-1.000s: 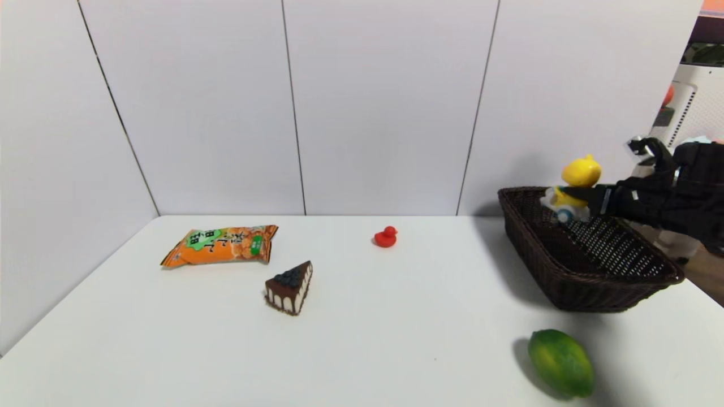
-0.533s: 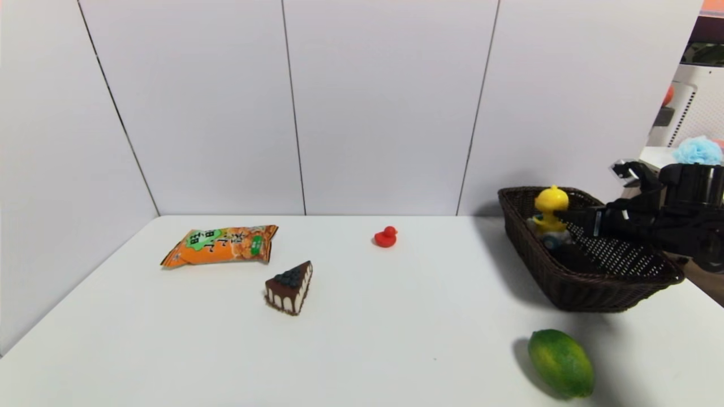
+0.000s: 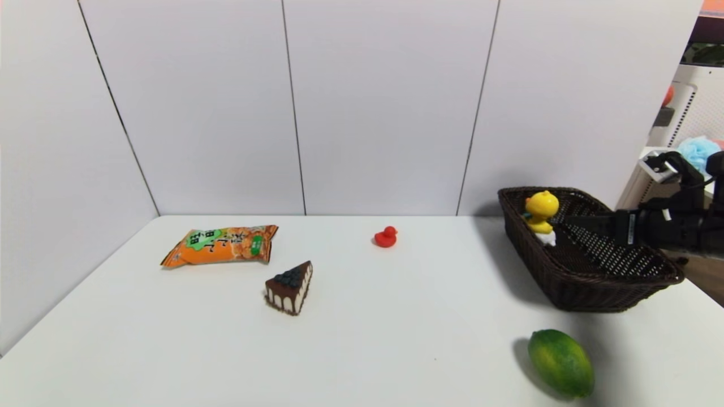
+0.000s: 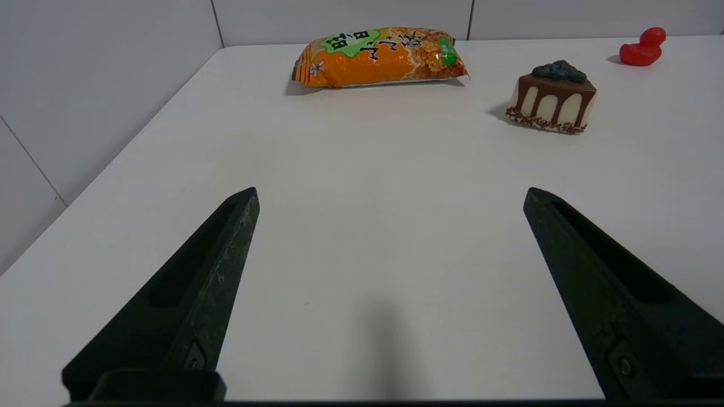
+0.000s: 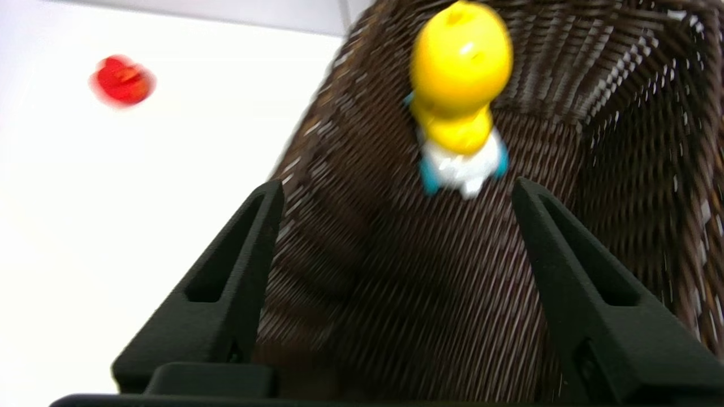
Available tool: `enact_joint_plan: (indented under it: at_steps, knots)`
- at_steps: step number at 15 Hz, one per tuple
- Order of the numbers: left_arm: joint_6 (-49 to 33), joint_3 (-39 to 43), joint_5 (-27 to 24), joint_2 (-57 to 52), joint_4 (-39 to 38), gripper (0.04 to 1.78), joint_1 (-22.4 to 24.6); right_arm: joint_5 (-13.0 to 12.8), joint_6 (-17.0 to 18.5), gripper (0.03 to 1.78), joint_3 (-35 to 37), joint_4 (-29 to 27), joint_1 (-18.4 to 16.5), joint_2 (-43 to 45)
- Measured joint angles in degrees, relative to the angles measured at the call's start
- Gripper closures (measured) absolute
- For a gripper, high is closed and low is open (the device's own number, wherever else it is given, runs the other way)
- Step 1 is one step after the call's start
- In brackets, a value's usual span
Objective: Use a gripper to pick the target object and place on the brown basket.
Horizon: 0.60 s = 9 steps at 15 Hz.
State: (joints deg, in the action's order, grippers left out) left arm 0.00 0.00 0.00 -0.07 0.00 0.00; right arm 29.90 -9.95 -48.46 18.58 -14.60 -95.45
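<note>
The yellow duck toy [image 3: 540, 210] with its white wheeled base leans against the far left inner wall of the brown wicker basket [image 3: 588, 297] at the table's right side. My right gripper [image 3: 577, 226] is open and empty over the basket, a little to the right of the duck and apart from it. In the right wrist view the duck [image 5: 461, 96] lies ahead of the open gripper [image 5: 396, 185], on the basket's weave [image 5: 452, 294]. My left gripper [image 4: 390, 192] is open and empty above bare table near the front left; it is outside the head view.
A small red rubber duck [image 3: 386, 237] sits at the back middle. A cake slice [image 3: 289, 287] and an orange snack bag [image 3: 220, 245] lie on the left half. A green lime [image 3: 561, 362] lies in front of the basket. White walls stand behind and to the left.
My right gripper lowered the duck into the basket, opened and let it go, then drew back to the right. The duck now leans on the basket's far left wall.
</note>
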Motion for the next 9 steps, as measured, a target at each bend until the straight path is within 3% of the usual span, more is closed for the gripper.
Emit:
enact_joint_plan:
  at_steps: [3, 5, 9]
  knots:
    - [0.0, 0.0, 0.0, 0.0, 0.0, 0.13, 0.0, -0.4, -1.1, 0.31, 5.1, -11.9, 0.0, 14.1]
    - [0.0, 0.0, 0.0, 0.0, 0.0, 0.13, 0.0, -2.4, -1.8, 0.26, 10.8, -18.1, 0.0, 24.8]
    - [0.0, 0.0, 0.0, 0.0, 0.0, 0.13, 0.0, -8.5, -2.4, 0.2, 24.8, -22.1, 0.3, 47.2]
